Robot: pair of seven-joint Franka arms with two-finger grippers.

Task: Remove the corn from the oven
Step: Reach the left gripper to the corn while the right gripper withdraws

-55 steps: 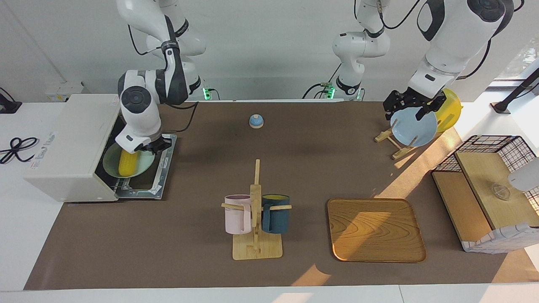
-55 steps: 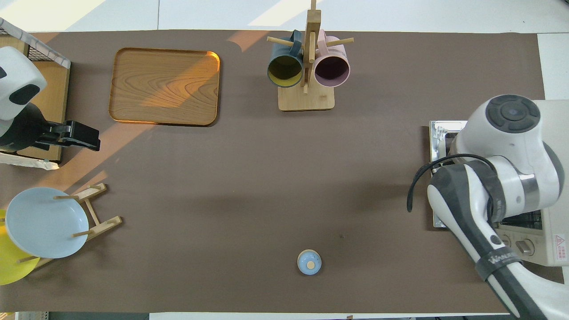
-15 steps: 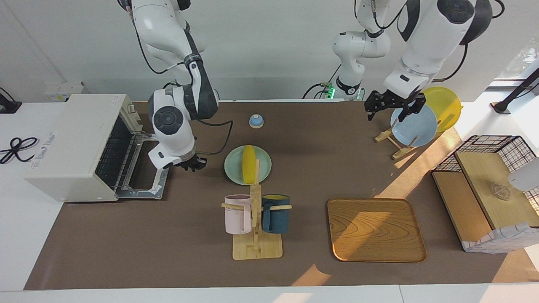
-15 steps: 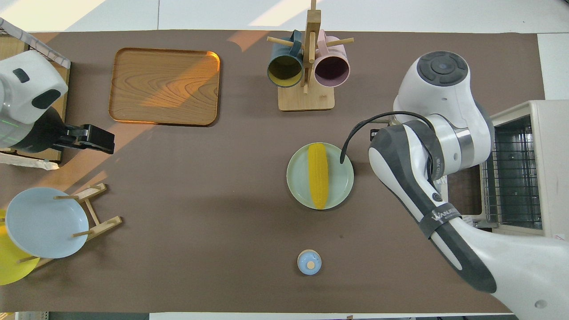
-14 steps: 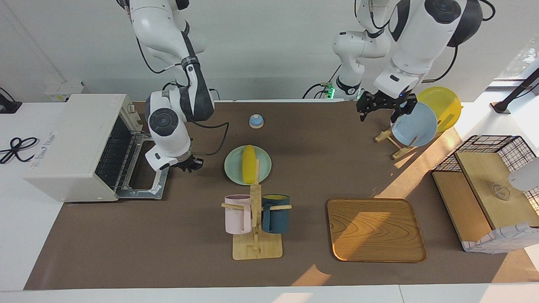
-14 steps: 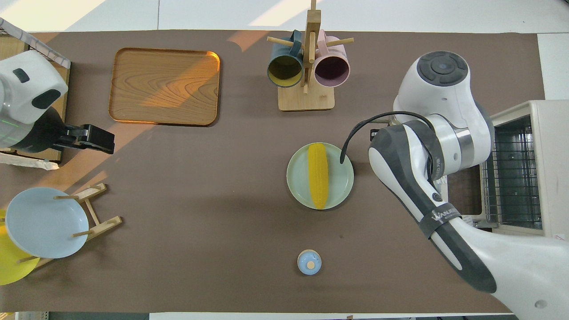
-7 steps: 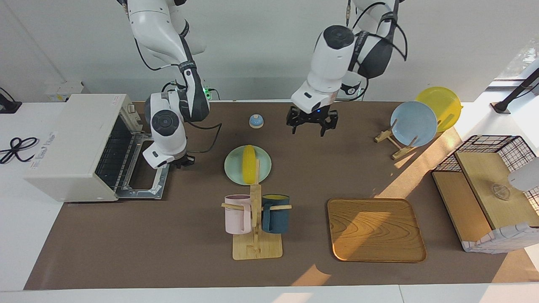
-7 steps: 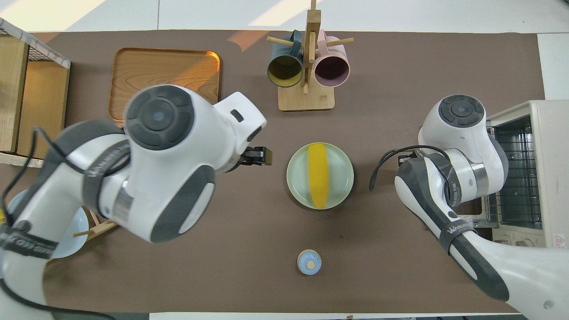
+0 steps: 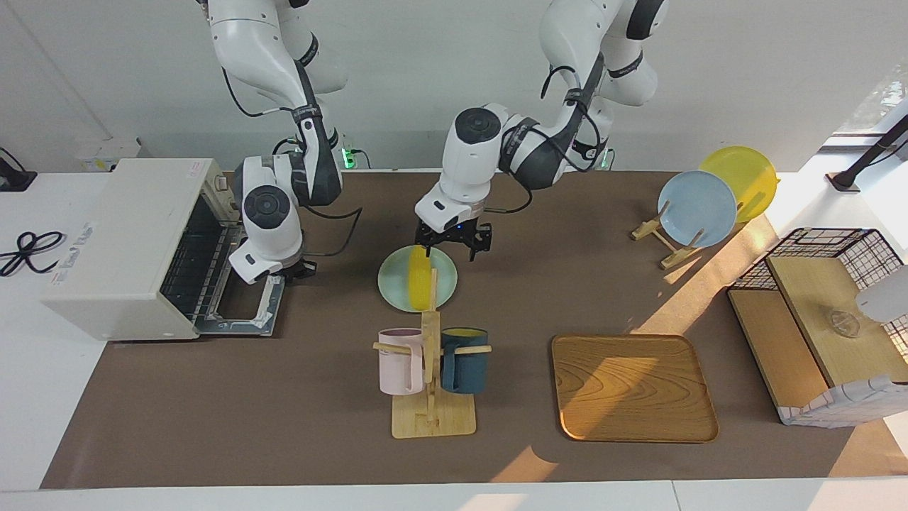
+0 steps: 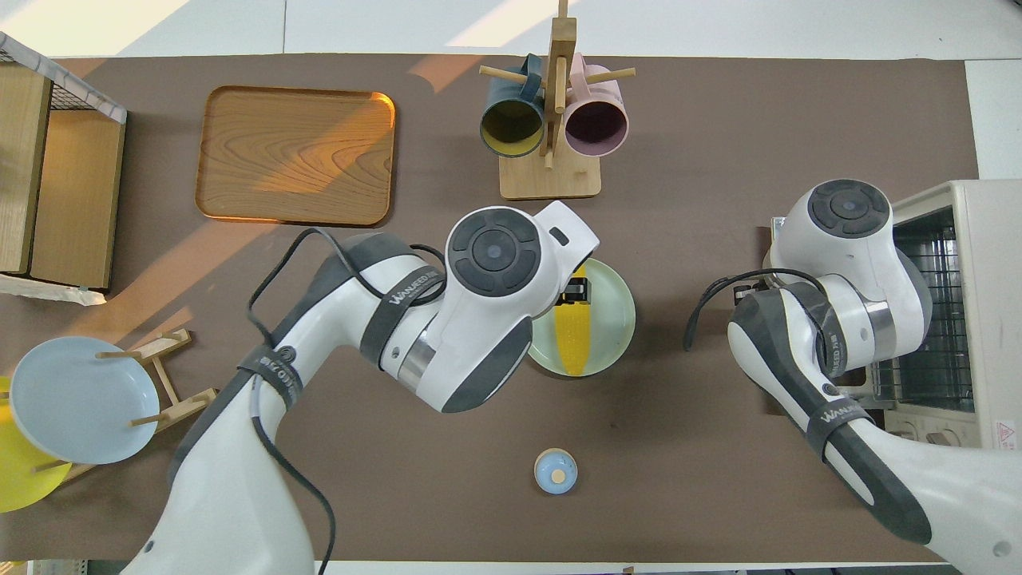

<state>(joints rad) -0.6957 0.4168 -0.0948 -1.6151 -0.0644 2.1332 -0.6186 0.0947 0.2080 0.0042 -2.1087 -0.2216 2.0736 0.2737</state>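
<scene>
The yellow corn [image 9: 420, 280] lies on a pale green plate [image 9: 394, 282] on the brown mat, between the mug rack and the robots. It also shows in the overhead view [image 10: 571, 347], partly covered by the left arm. My left gripper [image 9: 451, 248] hangs open just over the plate's edge, beside the corn's end. The white oven [image 9: 120, 241] stands at the right arm's end of the table, its door [image 9: 245, 306] folded down and its wire rack bare. My right gripper [image 9: 296, 268] is low by the door's corner, holding nothing that I can see.
A wooden mug rack [image 9: 430, 369] with a pink and a dark blue mug stands beside the plate, farther from the robots. A wooden tray [image 9: 631, 387], a plate stand with a blue plate [image 9: 696, 208] and a yellow plate [image 9: 745, 177], a wire basket [image 9: 826, 312] and a small blue bell [image 10: 555, 471] are around.
The plate with the corn has come out of the oven onto the mat. My right gripper has drawn back toward the oven door. My left arm has swung from the plate stand over the corn.
</scene>
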